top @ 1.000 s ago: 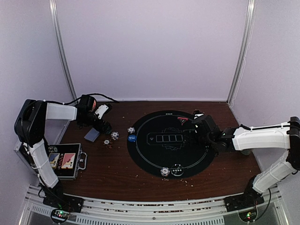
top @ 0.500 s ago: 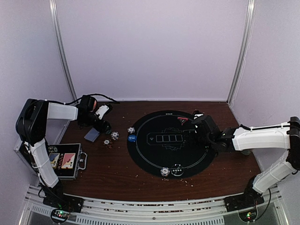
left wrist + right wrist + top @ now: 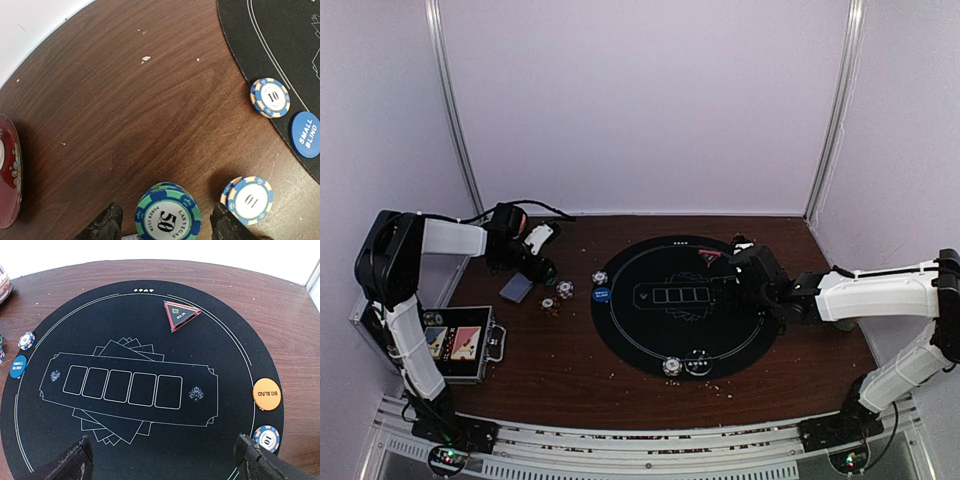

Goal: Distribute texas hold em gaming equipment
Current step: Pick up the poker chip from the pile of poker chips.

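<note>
A green-and-blue "50" poker chip stack [image 3: 168,215] stands on the wood between the fingers of my left gripper [image 3: 167,226]. The jaws flank it with a gap on each side. Two blue "10" chips [image 3: 270,97] [image 3: 248,199] and the blue small-blind button [image 3: 305,134] lie to its right by the mat's edge. My right gripper [image 3: 165,460] hangs open and empty over the black round mat [image 3: 60,440]. On that mat are the red triangle marker [image 3: 182,314], the orange big-blind button [image 3: 266,393] and another "10" chip [image 3: 266,437].
A grey-blue card [image 3: 516,288] lies left of the loose chips. The silver case [image 3: 455,343] sits at the near left. A red bowl's rim [image 3: 10,170] shows at the left. A chip stack and a black disc sit on the mat's near edge.
My left arm has shifted only very slightly over the chips. The right arm and the pieces on the table hold still.
</note>
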Controlling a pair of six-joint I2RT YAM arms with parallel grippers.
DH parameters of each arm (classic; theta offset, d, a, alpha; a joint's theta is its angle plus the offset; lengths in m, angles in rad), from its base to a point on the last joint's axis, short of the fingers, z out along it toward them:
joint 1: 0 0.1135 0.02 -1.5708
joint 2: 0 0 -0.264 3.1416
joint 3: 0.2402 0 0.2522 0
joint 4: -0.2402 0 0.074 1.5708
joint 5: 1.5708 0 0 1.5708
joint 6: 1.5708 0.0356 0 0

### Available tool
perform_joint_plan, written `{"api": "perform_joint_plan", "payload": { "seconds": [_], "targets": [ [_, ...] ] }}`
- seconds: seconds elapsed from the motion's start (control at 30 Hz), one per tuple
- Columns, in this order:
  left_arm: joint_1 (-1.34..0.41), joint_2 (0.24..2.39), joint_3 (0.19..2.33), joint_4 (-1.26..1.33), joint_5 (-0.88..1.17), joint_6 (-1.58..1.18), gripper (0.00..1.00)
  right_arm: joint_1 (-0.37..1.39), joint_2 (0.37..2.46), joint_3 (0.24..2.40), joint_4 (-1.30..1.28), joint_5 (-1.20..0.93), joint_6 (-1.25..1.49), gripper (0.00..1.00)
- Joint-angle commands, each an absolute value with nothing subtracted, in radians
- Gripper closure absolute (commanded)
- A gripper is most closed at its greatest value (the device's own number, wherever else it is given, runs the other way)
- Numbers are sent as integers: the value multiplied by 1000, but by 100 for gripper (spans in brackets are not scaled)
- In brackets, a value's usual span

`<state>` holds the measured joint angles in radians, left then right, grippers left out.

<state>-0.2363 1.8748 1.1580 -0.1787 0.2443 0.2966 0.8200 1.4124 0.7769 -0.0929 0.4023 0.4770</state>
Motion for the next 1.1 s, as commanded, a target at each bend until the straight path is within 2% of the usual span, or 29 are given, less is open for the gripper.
{"api": "perform_joint_plan", "payload": {
  "seconds": [0.0,0.73,1.07],
  "targets": [
    [-230,1896,1192,-170,263,302,39,827,1402,768,-84,433,472,0],
    [-229,1892,1192,-176,262,302,58,828,1395,767,-87,437,474,0],
    [-229,1871,1190,-187,283,298,78,829,1391,768,-89,442,473,0]
  ]
}}
